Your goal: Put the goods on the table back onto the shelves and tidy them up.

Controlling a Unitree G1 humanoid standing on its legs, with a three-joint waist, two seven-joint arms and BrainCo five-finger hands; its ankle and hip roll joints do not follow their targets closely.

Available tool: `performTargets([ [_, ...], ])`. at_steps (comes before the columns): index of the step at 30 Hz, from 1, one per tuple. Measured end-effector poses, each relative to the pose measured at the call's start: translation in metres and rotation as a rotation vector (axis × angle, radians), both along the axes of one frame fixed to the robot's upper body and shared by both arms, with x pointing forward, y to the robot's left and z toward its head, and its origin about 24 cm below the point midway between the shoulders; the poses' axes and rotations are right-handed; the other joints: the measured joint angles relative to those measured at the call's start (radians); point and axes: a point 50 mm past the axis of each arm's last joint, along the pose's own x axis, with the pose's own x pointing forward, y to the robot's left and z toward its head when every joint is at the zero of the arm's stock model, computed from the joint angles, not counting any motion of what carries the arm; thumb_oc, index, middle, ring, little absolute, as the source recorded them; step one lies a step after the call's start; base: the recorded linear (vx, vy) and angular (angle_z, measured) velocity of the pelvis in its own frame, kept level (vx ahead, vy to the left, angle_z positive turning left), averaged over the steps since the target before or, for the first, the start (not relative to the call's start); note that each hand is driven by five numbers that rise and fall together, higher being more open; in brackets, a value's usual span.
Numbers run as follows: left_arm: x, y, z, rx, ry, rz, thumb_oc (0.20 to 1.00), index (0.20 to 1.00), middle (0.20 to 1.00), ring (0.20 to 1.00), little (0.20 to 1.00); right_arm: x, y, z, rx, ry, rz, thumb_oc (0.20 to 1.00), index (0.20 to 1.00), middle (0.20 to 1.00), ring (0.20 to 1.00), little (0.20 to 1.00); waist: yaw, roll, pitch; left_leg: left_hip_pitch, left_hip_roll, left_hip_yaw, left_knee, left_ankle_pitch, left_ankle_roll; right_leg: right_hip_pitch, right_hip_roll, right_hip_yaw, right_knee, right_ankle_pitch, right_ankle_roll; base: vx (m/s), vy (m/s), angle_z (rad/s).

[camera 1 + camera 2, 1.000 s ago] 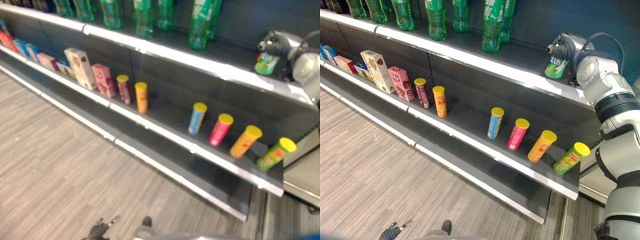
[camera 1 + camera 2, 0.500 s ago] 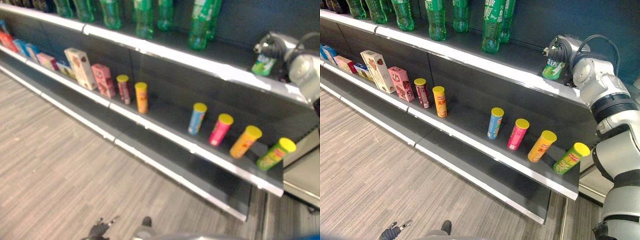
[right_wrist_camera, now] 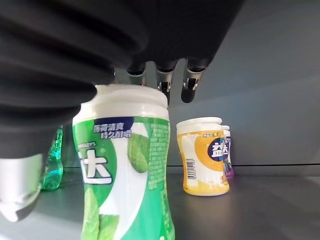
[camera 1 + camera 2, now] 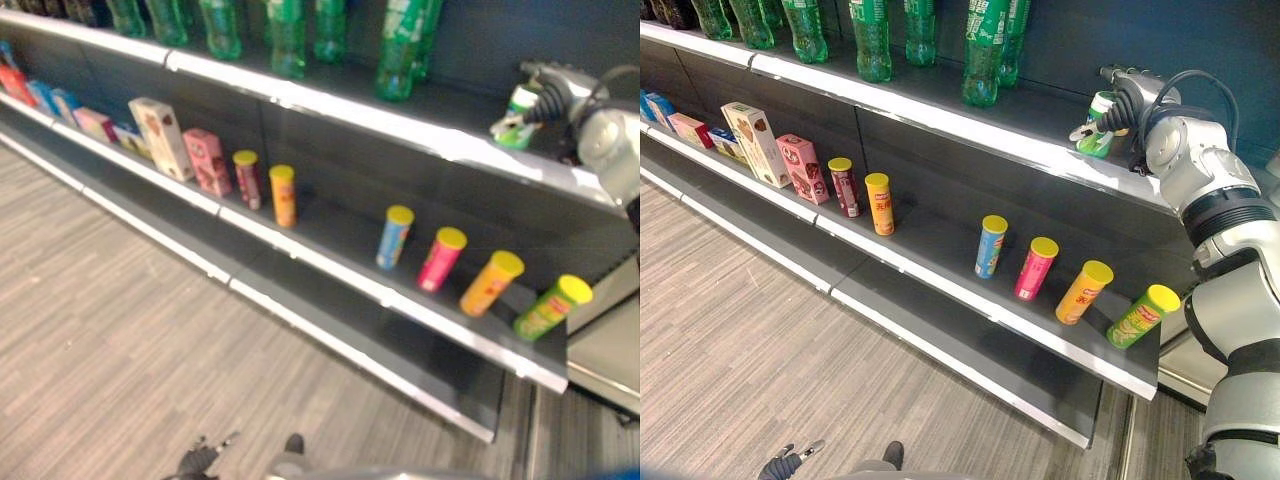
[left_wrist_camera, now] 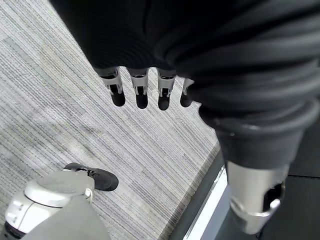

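Where the right arm reaches up to the top shelf (image 4: 970,125), we see the right hand (image 4: 1118,100) beside a green gum jar (image 4: 1097,125) with a white lid, which stands on that shelf near its right end. In the right wrist view the jar (image 3: 125,170) stands upright on the shelf board, with the hand's fingers (image 3: 189,82) hanging straight and relaxed above and behind its lid; we see no finger curled round it, so we read the hand as spread and not gripping. Behind the jar stands a yellow gum jar (image 3: 202,155), with a purple one (image 3: 228,155) just beside it, partly hidden.

Further left on the top shelf stands a row of green bottles (image 4: 985,50). On the middle shelf (image 4: 940,285) we note, from the right: a green tube (image 4: 1142,316), an orange tube (image 4: 1084,291), a pink tube (image 4: 1036,267) and a blue tube (image 4: 990,245), all with yellow lids and standing upright; then, apart, an orange can (image 4: 879,202) and a dark red can (image 4: 843,185), followed by a pink box (image 4: 802,167) and a tall cream box (image 4: 757,141).

The left hand (image 5: 145,90) hangs over the grey floor (image 5: 60,105), its fingers straight and apart.
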Motion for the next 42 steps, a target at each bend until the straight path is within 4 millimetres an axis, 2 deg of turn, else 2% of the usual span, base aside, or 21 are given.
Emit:
performTargets([
  [6, 0.000, 0.000, 0.000, 0.005, 0.001, 0.003, 1.000, 1.000, 1.000, 1.000, 1.000, -0.001, 0.004, 0.003, -0.046, -0.030, 0.010, 1.000, 1.000, 1.000, 1.000, 1.000, -0.011, 0.003, -0.001, 0.001, 0.000, 0.003, 0.000, 0.000, 0.000, -0.002, -0.001, 0.003, 0.000, 0.000, 0.000, 0.00, 0.000, 0.00],
  [9, -0.001, -0.001, 0.000, 0.010, 0.003, 0.010, 1.000, 1.000, 1.000, 1.000, 1.000, -0.007, 0.016, 0.017, -0.072, -0.095, 0.073, 1.000, 1.000, 1.000, 1.000, 1.000, -0.022, 0.009, 0.000, 0.000, 0.000, 0.005, 0.000, -0.001, 0.000, -0.003, -0.001, 0.005, 0.000, 0.000, 0.000, 0.00, 0.012, 0.00],
  [12, -0.002, -0.003, -0.001, 0.012, 0.002, 0.029, 1.000, 1.000, 1.000, 1.000, 1.000, -0.037, 0.027, 0.045, -0.054, -0.299, 0.207, 1.000, 1.000, 1.000, 1.000, 1.000, -0.032, 0.015, 0.000, 0.000, -0.001, 0.009, -0.001, -0.001, 0.002, -0.006, -0.003, 0.007, 0.000, -0.001, 0.000, 0.01, 0.014, -0.03],
  [14, -0.010, -0.004, -0.003, 0.012, 0.021, 0.036, 1.000, 1.000, 1.000, 1.000, 1.000, -0.049, 0.034, 0.055, -0.037, -0.390, 0.260, 1.000, 1.000, 1.000, 1.000, 1.000, -0.048, 0.018, -0.001, 0.004, 0.000, 0.011, -0.001, -0.001, 0.002, -0.004, -0.002, 0.009, 0.000, -0.001, 0.000, 0.01, 0.016, -0.04],
  [16, -0.010, -0.005, -0.003, 0.009, 0.020, 0.041, 1.000, 1.000, 1.000, 1.000, 1.000, -0.054, 0.029, 0.055, -0.033, -0.413, 0.249, 1.000, 1.000, 1.000, 1.000, 1.000, -0.067, 0.019, -0.001, 0.006, 0.002, 0.014, -0.001, -0.002, 0.002, -0.003, -0.001, 0.012, 0.000, -0.001, 0.000, 0.01, 0.014, 0.03],
  [17, -0.007, -0.006, -0.002, 0.005, -0.008, 0.059, 1.000, 1.000, 1.000, 1.000, 1.000, -0.075, 0.018, 0.057, 0.004, -0.484, 0.265, 1.000, 1.000, 1.000, 1.000, 1.000, -0.061, 0.015, 0.000, 0.000, -0.001, 0.008, -0.001, -0.004, -0.001, -0.004, -0.003, 0.006, 0.000, -0.003, 0.002, 0.00, 0.000, 0.00],
  [18, -0.013, -0.007, -0.003, 0.004, 0.012, 0.063, 1.000, 1.000, 1.000, 1.000, 1.000, -0.079, 0.018, 0.058, 0.038, -0.515, 0.287, 1.000, 1.000, 1.000, 1.000, 1.000, -0.064, 0.017, 0.000, 0.002, -0.001, 0.016, -0.001, -0.006, 0.000, -0.007, -0.005, 0.011, 0.000, -0.003, 0.002, 0.00, 0.012, -0.08],
  [19, -0.018, -0.007, -0.004, 0.000, 0.029, 0.069, 1.000, 1.000, 1.000, 1.000, 1.000, -0.093, 0.005, 0.053, 0.100, -0.576, 0.275, 1.000, 1.000, 1.000, 1.000, 1.000, -0.079, 0.018, 0.001, 0.002, -0.001, 0.025, -0.001, -0.008, 0.001, -0.012, -0.007, 0.019, 0.000, -0.004, 0.003, 0.00, 0.023, -0.20],
  [21, -0.019, -0.011, -0.006, -0.009, 0.033, 0.070, 1.000, 1.000, 1.000, 1.000, 1.000, -0.098, -0.005, 0.042, 0.167, -0.586, 0.244, 1.000, 1.000, 1.000, 1.000, 1.000, -0.095, 0.026, 0.003, 0.004, -0.001, 0.035, -0.001, -0.009, 0.002, -0.018, -0.008, 0.038, 0.000, -0.002, 0.004, 0.00, 0.012, -0.19],
  [22, -0.021, -0.016, -0.008, -0.025, 0.034, 0.085, 1.000, 1.000, 1.000, 1.000, 1.000, -0.110, 0.006, 0.025, 0.270, -0.632, 0.312, 1.000, 1.000, 1.000, 1.000, 1.000, -0.104, 0.034, 0.009, 0.009, -0.001, 0.042, -0.001, -0.008, 0.003, -0.017, -0.009, 0.041, 0.000, -0.001, 0.004, 0.01, 0.004, -0.21],
  [23, -0.018, -0.020, -0.008, -0.034, 0.023, 0.088, 1.000, 1.000, 1.000, 1.000, 1.000, -0.112, 0.012, 0.016, 0.279, -0.615, 0.345, 1.000, 1.000, 1.000, 1.000, 1.000, -0.111, 0.043, 0.015, 0.013, -0.002, 0.047, -0.001, -0.012, 0.007, -0.017, -0.011, 0.043, 0.000, -0.001, 0.004, 0.00, 0.007, -0.28],
  [24, -0.018, -0.027, -0.010, -0.051, 0.018, 0.090, 1.000, 1.000, 1.000, 1.000, 1.000, -0.111, 0.025, -0.007, 0.436, -0.587, 0.395, 1.000, 1.000, 1.000, 1.000, 1.000, -0.110, 0.051, 0.012, 0.020, -0.001, 0.063, -0.001, -0.017, 0.008, -0.016, -0.011, 0.063, 0.000, -0.004, 0.013, 0.00, 0.016, -0.26],
  [25, -0.017, -0.033, -0.011, -0.067, 0.018, 0.092, 1.000, 1.000, 1.000, 1.000, 1.000, -0.120, 0.048, -0.032, 0.669, -0.596, 0.482, 1.000, 1.000, 1.000, 1.000, 1.000, -0.114, 0.049, 0.013, 0.021, 0.000, 0.065, -0.001, -0.017, 0.006, -0.017, -0.009, 0.064, 0.000, -0.001, 0.007, -0.01, 0.014, -0.19],
  [26, -0.013, -0.045, -0.014, -0.097, 0.015, 0.072, 1.000, 1.000, 1.000, 1.000, 1.000, -0.119, 0.077, -0.049, 0.782, -0.514, 0.583, 1.000, 1.000, 1.000, 1.000, 1.000, -0.114, 0.057, 0.019, 0.017, -0.003, 0.065, -0.001, -0.017, 0.006, -0.024, -0.013, 0.063, 0.000, 0.001, 0.009, -0.01, 0.017, 0.04],
  [27, -0.007, -0.050, -0.014, -0.114, 0.005, 0.070, 1.000, 1.000, 1.000, 1.000, 1.000, -0.111, 0.112, -0.070, 0.799, -0.328, 0.692, 1.000, 1.000, 1.000, 1.000, 1.000, -0.100, 0.055, 0.021, 0.017, -0.008, 0.062, -0.001, -0.013, 0.011, -0.020, -0.016, 0.061, 0.001, 0.002, 0.010, -0.02, 0.019, 0.11],
  [28, -0.005, -0.045, -0.012, -0.100, -0.003, 0.069, 1.000, 1.000, 1.000, 1.000, 1.000, -0.104, 0.121, -0.070, 0.780, -0.281, 0.722, 1.000, 1.000, 1.000, 1.000, 1.000, -0.073, 0.037, 0.029, 0.017, -0.007, 0.061, -0.001, -0.013, 0.011, -0.019, -0.017, 0.059, 0.000, 0.002, 0.010, -0.02, 0.032, 0.10],
  [30, -0.007, -0.040, -0.011, -0.086, 0.002, 0.070, 1.000, 1.000, 1.000, 1.000, 1.000, -0.096, 0.139, -0.053, 0.744, -0.277, 0.799, 1.000, 1.000, 1.000, 1.000, 1.000, -0.065, 0.020, 0.039, 0.016, -0.013, 0.061, -0.001, -0.018, 0.010, -0.019, -0.023, 0.058, 0.005, 0.002, 0.011, -0.01, 0.028, 0.03],
  [32, -0.010, -0.037, -0.011, -0.075, 0.009, 0.075, 1.000, 1.000, 1.000, 1.000, 1.000, -0.093, 0.140, -0.034, 0.727, -0.304, 0.837, 1.000, 1.000, 1.000, 1.000, 1.000, -0.048, 0.018, 0.039, 0.017, -0.028, 0.059, -0.001, -0.020, 0.018, -0.014, -0.036, 0.052, 0.005, 0.002, 0.014, 0.00, 0.014, 0.08],
  [35, -0.012, -0.036, -0.011, -0.073, 0.015, 0.077, 1.000, 1.000, 1.000, 1.000, 1.000, -0.089, 0.142, -0.027, 0.684, -0.278, 0.852, 1.000, 1.000, 1.000, 1.000, 1.000, -0.045, 0.016, 0.040, 0.020, -0.034, 0.050, -0.001, -0.019, 0.020, -0.006, -0.038, 0.039, 0.005, 0.001, 0.015, -0.01, 0.012, 0.09],
  [39, -0.009, -0.036, -0.011, -0.074, 0.007, 0.077, 1.000, 1.000, 1.000, 1.000, 1.000, -0.065, 0.135, -0.033, 0.817, -0.191, 0.798, 1.000, 1.000, 1.000, 1.000, 1.000, -0.039, 0.007, 0.045, 0.028, -0.034, 0.042, -0.001, -0.024, 0.015, 0.007, -0.037, 0.035, 0.005, -0.001, 0.018, 0.00, 0.010, 0.06],
  [42, -0.006, -0.035, -0.010, -0.073, 0.001, 0.075, 1.000, 1.000, 1.000, 1.000, 1.000, -0.054, 0.128, -0.041, 0.893, -0.148, 0.749, 1.000, 1.000, 1.000, 1.000, 1.000, -0.024, 0.003, 0.048, 0.027, -0.034, 0.039, -0.001, -0.029, 0.024, 0.007, -0.041, 0.033, 0.005, -0.002, 0.018, 0.00, 0.000, 0.00],
])
